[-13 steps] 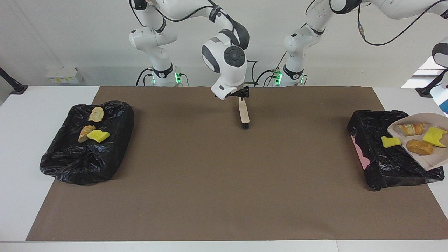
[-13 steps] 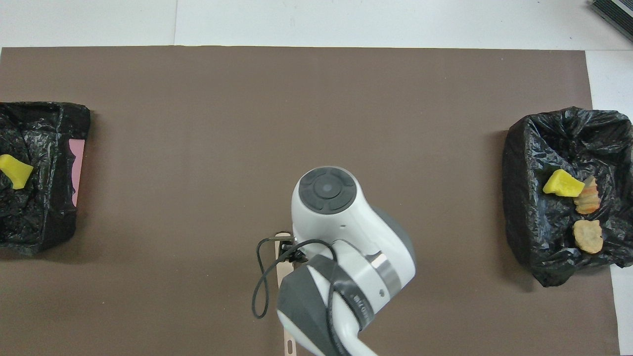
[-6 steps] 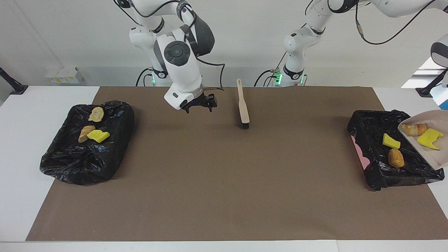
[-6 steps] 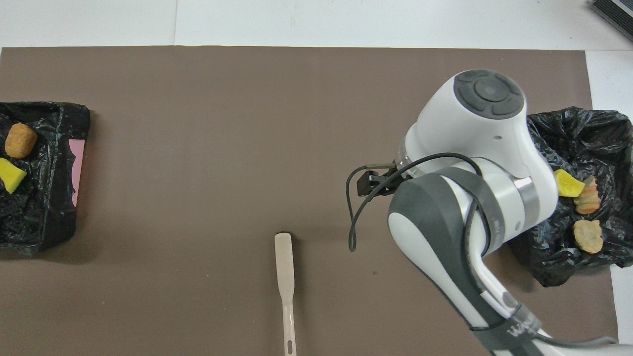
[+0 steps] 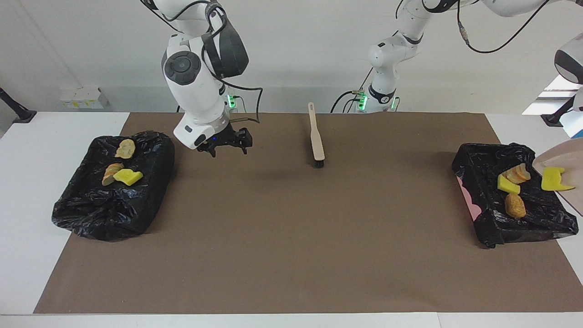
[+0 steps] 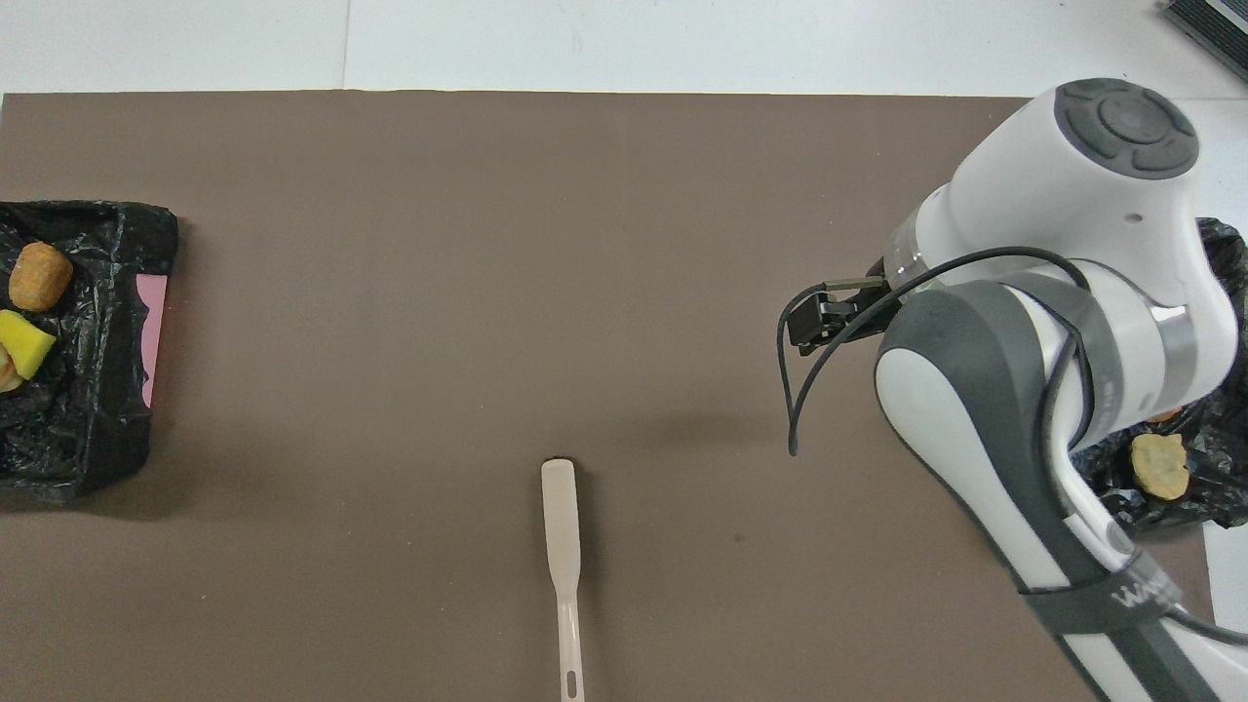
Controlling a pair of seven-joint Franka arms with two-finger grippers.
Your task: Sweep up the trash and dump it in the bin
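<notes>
Two hands matter in the facing view: the right hand (image 5: 226,146) hangs spread wide and empty over the brown mat beside a bin (image 5: 114,191), while the left hand lies out of frame, clenched, the tilted dustpan (image 5: 565,175) spilling trash (image 5: 553,179) above the other bin (image 5: 483,214). Overhead, the right hand (image 6: 817,320) touches nothing, the brush (image 6: 563,546) lying apart on the bench.
</notes>
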